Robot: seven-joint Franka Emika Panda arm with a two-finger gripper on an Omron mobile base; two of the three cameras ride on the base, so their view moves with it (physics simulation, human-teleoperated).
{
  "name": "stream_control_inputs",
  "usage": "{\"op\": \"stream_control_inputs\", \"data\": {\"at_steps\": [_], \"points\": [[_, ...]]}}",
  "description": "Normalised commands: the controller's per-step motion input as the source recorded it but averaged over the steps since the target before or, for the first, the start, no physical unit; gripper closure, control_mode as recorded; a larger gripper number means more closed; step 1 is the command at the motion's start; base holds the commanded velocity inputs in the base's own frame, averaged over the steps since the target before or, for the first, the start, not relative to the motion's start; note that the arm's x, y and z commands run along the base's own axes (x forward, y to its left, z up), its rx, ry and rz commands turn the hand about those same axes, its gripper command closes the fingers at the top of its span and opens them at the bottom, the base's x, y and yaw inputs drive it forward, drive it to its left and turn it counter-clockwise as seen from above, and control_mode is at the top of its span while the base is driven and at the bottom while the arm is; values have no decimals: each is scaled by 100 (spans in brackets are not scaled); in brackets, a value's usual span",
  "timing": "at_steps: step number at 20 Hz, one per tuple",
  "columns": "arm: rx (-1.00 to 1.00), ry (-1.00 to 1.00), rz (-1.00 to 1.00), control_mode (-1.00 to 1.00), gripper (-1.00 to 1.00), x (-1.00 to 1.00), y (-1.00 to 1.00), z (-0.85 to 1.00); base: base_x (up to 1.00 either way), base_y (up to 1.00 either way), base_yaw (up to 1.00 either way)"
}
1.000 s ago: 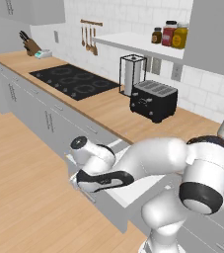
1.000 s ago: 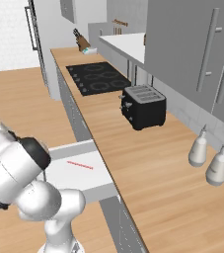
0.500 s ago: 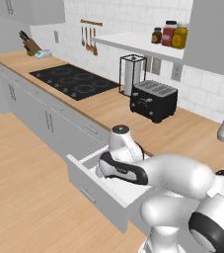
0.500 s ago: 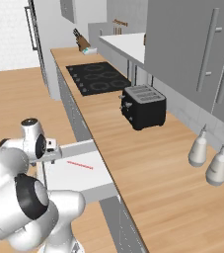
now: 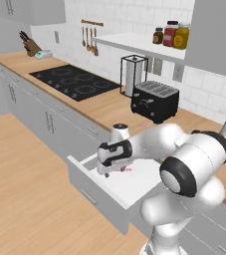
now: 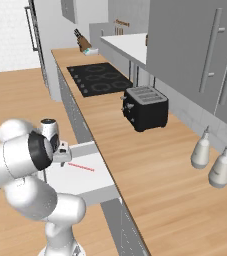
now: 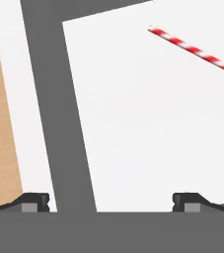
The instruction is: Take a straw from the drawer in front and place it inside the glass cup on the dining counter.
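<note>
While the drawer [image 6: 92,186] stands pulled out under the wall-side worktop [image 6: 135,150], the gripper [image 7: 111,200] hangs over its white inside with jaws spread wide — nothing between them. The straw [image 7: 195,50], red-and-white striped in the hand view, lies flat on the drawer floor [image 7: 148,128], well apart from the fingertips [image 7: 186,199]. One fingertip sits just outside the grey drawer wall [image 7: 59,113]. Black toaster [image 5: 154,101] and hob [image 5: 74,82] on the worktop behind.
</note>
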Motion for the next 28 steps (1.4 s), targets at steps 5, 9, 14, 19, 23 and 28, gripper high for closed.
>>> {"op": "stream_control_inputs", "data": {"at_steps": [5,9,14,19,23,28], "points": [[0,11,0,-100,-100,8,40,-46,0,0,0],[0,9,0,-100,-100,9,41,-37,0,0,0],[0,12,0,-100,-100,0,65,-36,0,0,0],[0,12,0,-100,-100,-1,86,-30,0,0,0],[-2,-6,0,-100,-100,-13,31,31,0,0,0],[-15,-12,-1,-100,-100,-3,-69,42,0,0,0]]}}
